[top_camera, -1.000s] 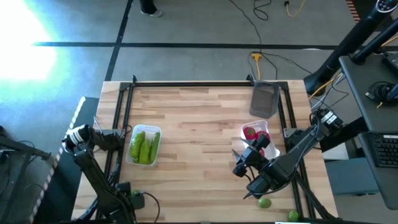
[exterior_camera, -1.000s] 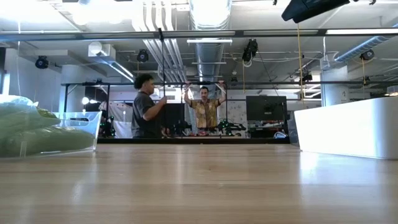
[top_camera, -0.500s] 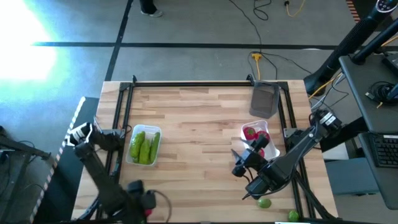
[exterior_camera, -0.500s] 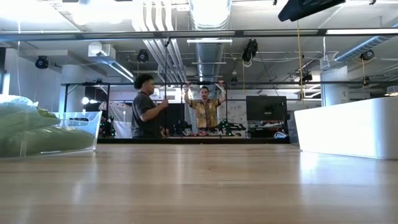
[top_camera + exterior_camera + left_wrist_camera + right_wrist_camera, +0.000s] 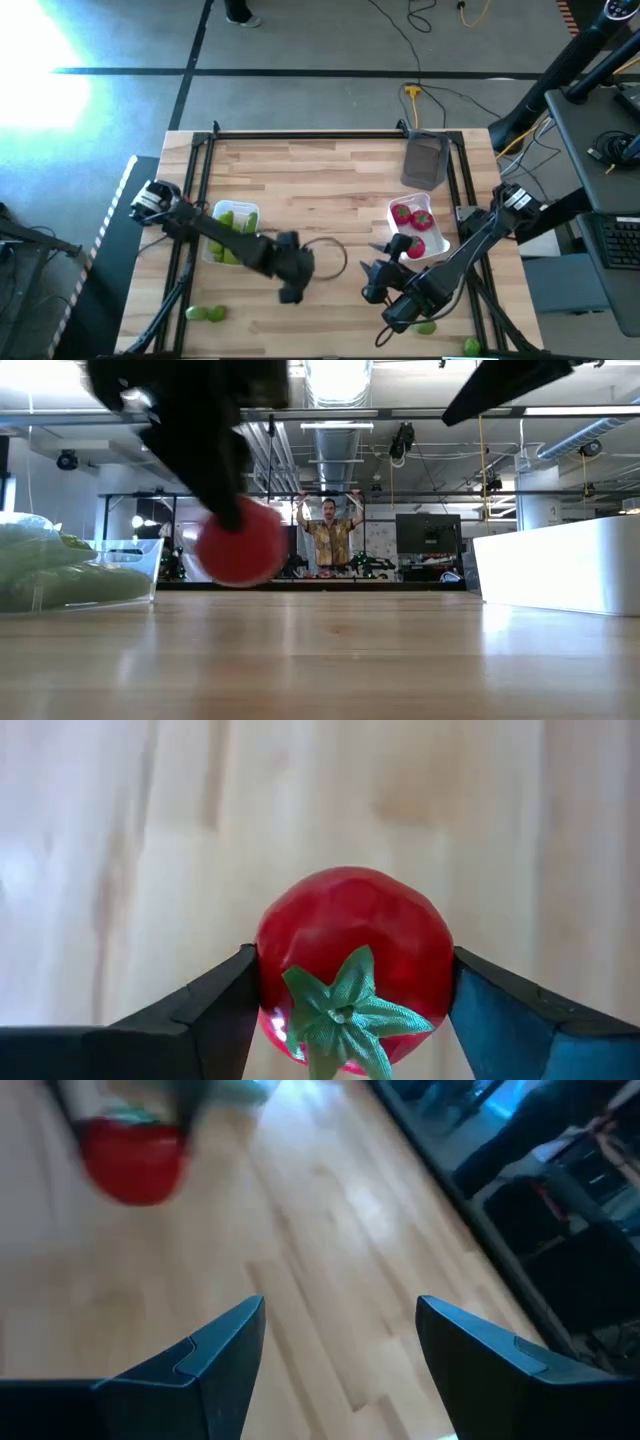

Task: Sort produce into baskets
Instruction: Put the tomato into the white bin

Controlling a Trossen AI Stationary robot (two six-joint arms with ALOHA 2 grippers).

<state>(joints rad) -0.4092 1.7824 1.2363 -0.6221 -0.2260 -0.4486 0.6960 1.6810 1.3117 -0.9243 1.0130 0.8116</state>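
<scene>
Gripping a red tomato (image 5: 352, 963), the left tool (image 5: 292, 292) hangs above the table (image 5: 330, 190).

You are not getting any readable text, label, brand, number or sign in these views. The monitor (image 5: 428, 532) far behind the table may be showing something, but you are seeing it too small to read.
</scene>
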